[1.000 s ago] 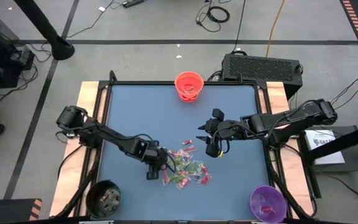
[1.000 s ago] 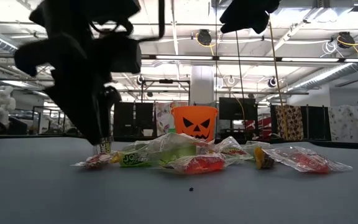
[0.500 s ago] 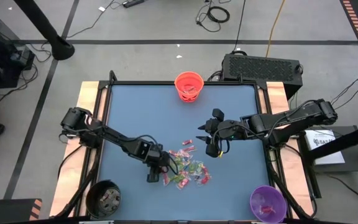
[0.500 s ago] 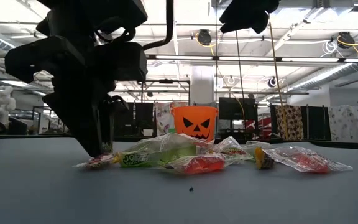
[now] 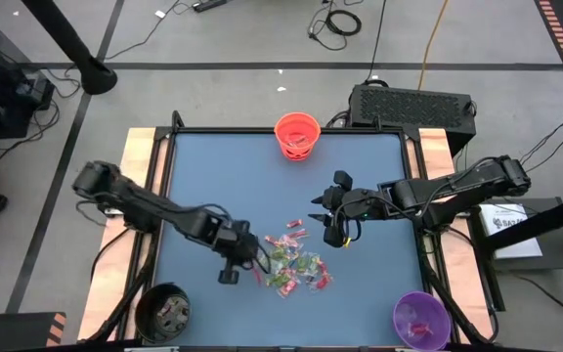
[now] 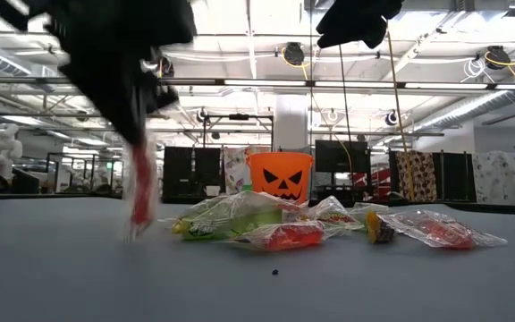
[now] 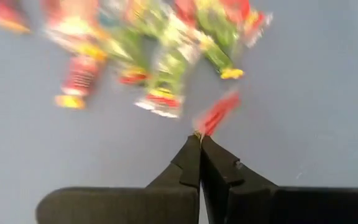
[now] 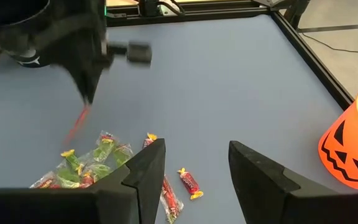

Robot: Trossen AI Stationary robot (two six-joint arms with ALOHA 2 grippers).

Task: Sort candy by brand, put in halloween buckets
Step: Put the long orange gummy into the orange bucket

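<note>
A pile of candy [image 5: 293, 264] in red and green wrappers lies on the blue table, near its front middle. Just left of the pile, my left gripper [image 5: 233, 268] is shut on one red candy [image 7: 219, 112], which also shows in the low view [image 6: 139, 191] as a red streak below the blurred gripper. My right gripper [image 5: 332, 225] hovers open above the table, right of the pile and behind it, holding nothing. The orange bucket [image 5: 297, 135] stands at the far edge. The black bucket [image 5: 162, 311] is at the near left corner and the purple bucket [image 5: 420, 319] at the near right. My left gripper pinches the red candy by one end of its wrapper [image 7: 199, 132], between the free ends of its two fingers. The fingers come from above, slanting down. The candy hangs below them [image 8: 76, 126], raised off the pile.
Single red candies [image 8: 189, 182] lie apart from the pile, below my right gripper. The table has a raised dark frame [image 5: 168, 186] with wooden strips along its left and right sides. Bare blue surface stretches between the pile and the orange bucket.
My left gripper has shut on a red candy at the pile's left edge. It has then risen and drawn toward the table's left edge, taking the candy off the table so that it hangs below the fingers. The rest of the pile has stayed put.
</note>
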